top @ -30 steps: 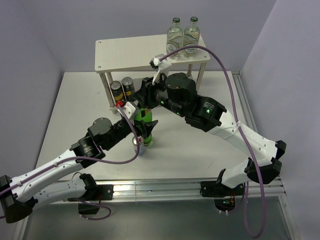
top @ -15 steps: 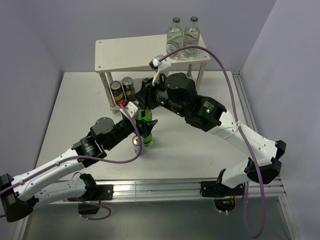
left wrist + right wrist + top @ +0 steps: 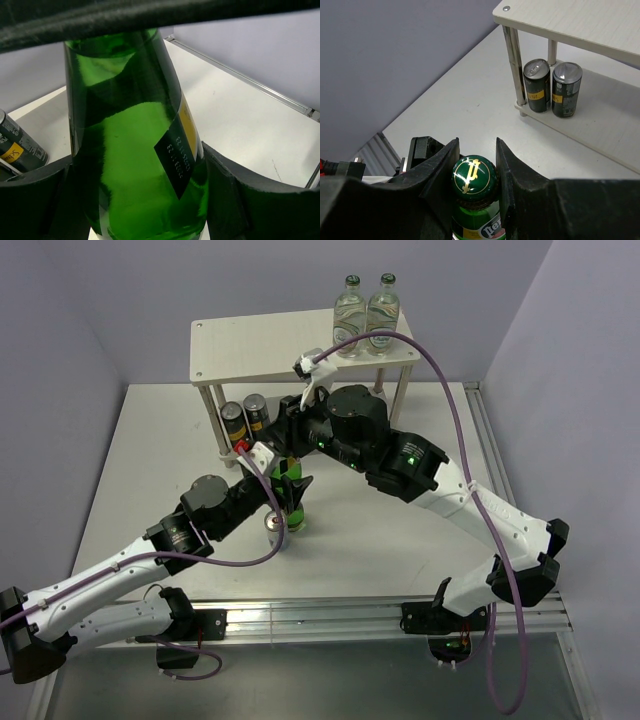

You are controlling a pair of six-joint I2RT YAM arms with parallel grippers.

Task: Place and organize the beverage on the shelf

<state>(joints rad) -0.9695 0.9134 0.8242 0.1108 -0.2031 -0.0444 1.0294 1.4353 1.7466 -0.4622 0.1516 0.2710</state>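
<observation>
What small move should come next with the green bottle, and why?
Probably the right gripper should open: it pinches the cap of the green bottle, while the left gripper clasps the body from both sides and could likely carry it to the shelf alone.

The shelf's (image 3: 250, 345) top board is lying free on the left; two clear bottles (image 3: 351, 308) are occupying its right end. Two cans (image 3: 538, 86) are filling the lower tier's left corner. The right arm (image 3: 405, 458), with the right hand (image 3: 476, 146) gripping the green bottle (image 3: 474, 176), is hanging before the rest.
</observation>
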